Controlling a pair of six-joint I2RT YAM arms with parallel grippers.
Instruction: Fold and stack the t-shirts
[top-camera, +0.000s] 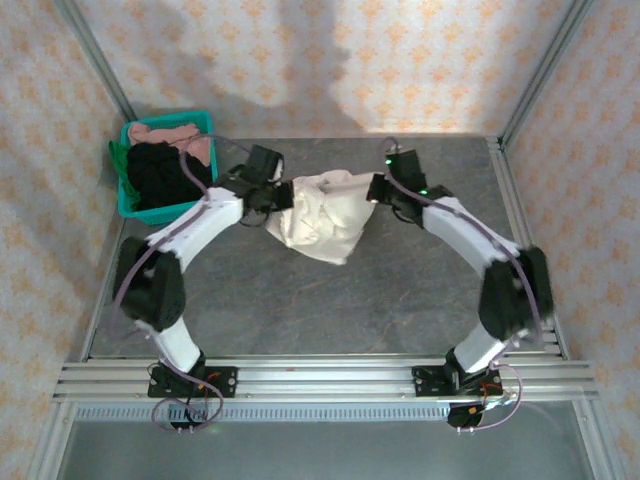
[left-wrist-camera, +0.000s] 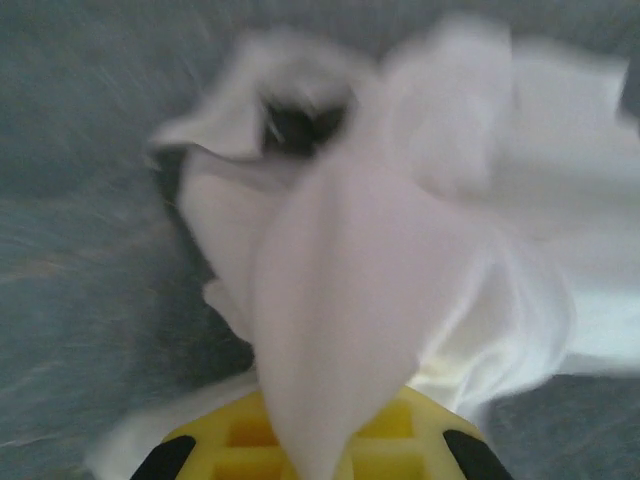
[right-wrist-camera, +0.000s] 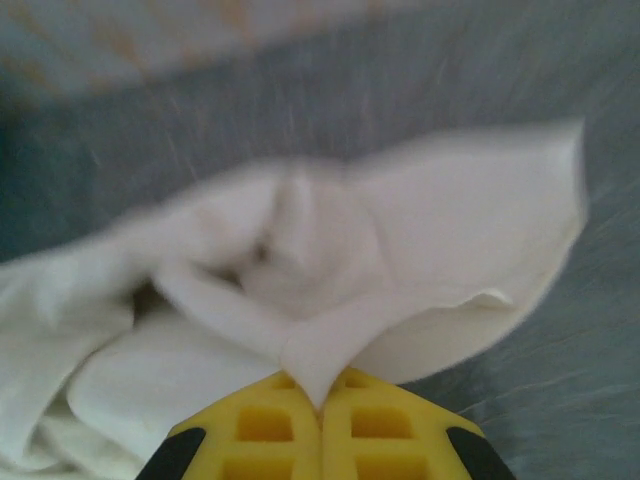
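Currently: cream shirt (top-camera: 325, 215) bunched over far-centre bench (top-camera: 400, 290). Left jaws pinching one edge, right jaws pressed together on another. I judge risk: thin pinch slipping under tension, shirt dropping crumpled.

Table (top-camera: 400, 290): grey, stone-patterned top, with a metal rail (top-camera: 320, 375) running along its near edge. One teal plastic bin (top-camera: 150, 213) stands in the far left corner. One crumpled cream-white t-shirt (top-camera: 320, 225) is bunched at the middle toward the far side; whether its lowest fold rests on the surface cannot be told.
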